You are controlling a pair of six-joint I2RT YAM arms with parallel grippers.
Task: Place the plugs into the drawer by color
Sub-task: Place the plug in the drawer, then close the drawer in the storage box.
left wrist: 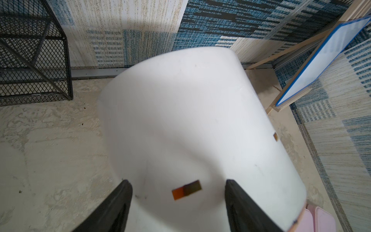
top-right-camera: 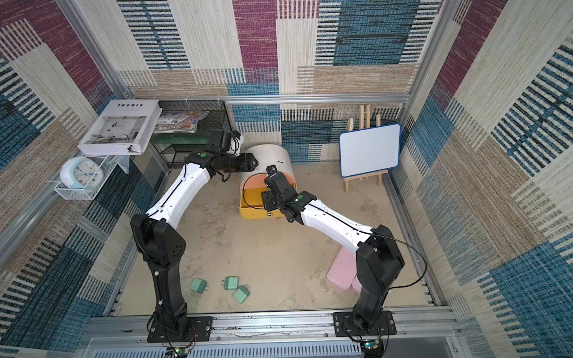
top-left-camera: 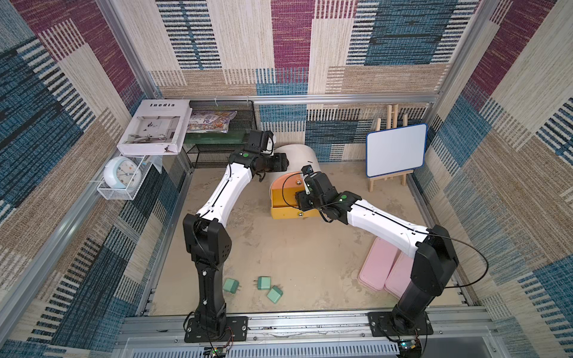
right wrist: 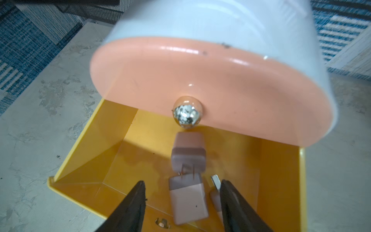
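Right gripper [right wrist: 182, 182]: jaws apart, clamping nothing, over the pulled-out yellow drawer [right wrist: 120, 144].
Left gripper [left wrist: 177, 187]: jaws apart above the white cabinet [left wrist: 190, 120]; whether they touch it is unclear.
In the way: the shut peach front [right wrist: 200, 80] and brass knob [right wrist: 187, 114] overhang the yellow drawer's rear.
Pink plugs: 3 pale rounded cubes in the yellow drawer: rear plug [right wrist: 188, 152], near plug [right wrist: 186, 200], and side plug [right wrist: 214, 196] half hidden by a finger.
Pointing: 2 prongs show between the rear and near plugs, owner unclear; the near plug lies lengthwise front to back; the side plug's prong aims toward the cabinet.
Green plugs [top-left-camera: 264, 282]: 3, loose on the table [top-left-camera: 310, 248] near its front edge.
Around: mesh rack [top-left-camera: 217, 148], whiteboard [top-left-camera: 395, 150], pink boxes [top-left-camera: 379, 263].
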